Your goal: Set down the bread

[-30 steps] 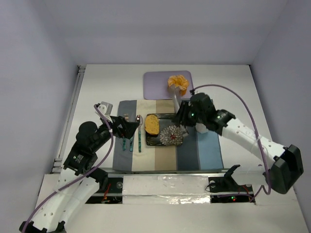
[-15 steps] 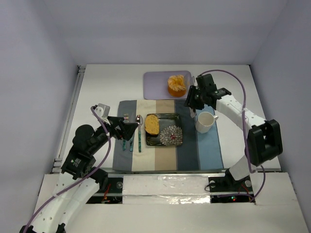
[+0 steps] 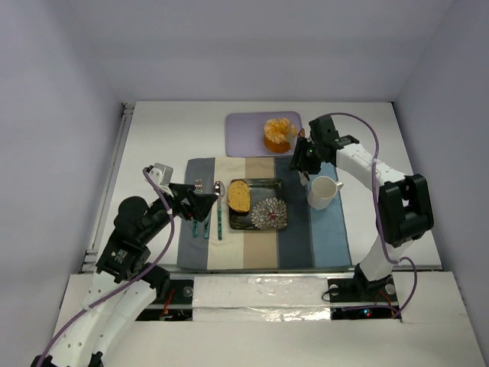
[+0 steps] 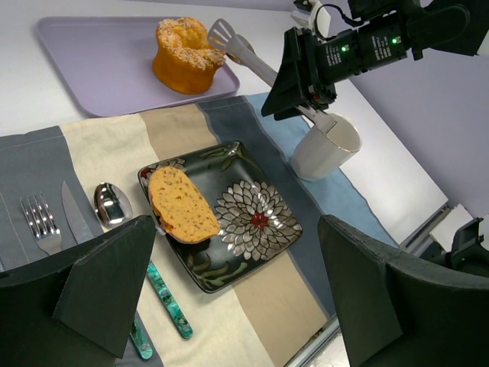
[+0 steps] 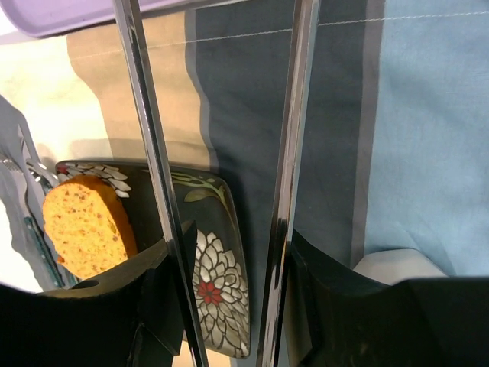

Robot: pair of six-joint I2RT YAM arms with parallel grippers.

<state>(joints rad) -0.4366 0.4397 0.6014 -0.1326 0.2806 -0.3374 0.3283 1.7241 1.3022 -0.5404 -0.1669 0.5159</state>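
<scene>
Bread lay near the plate's left rim. Left gripper stood spread; right gripper pinched tongs, their tips cut off.

Robotics lab test cell, not a real dining rm. White worktop is boxed in by plain pale walls at far, L & R sides. Two robot arms are bolted at near edge, by a taped strip. Mock place setting sits mid-worktop: striped placemat, plate, cutlery, cup, tray.
</scene>
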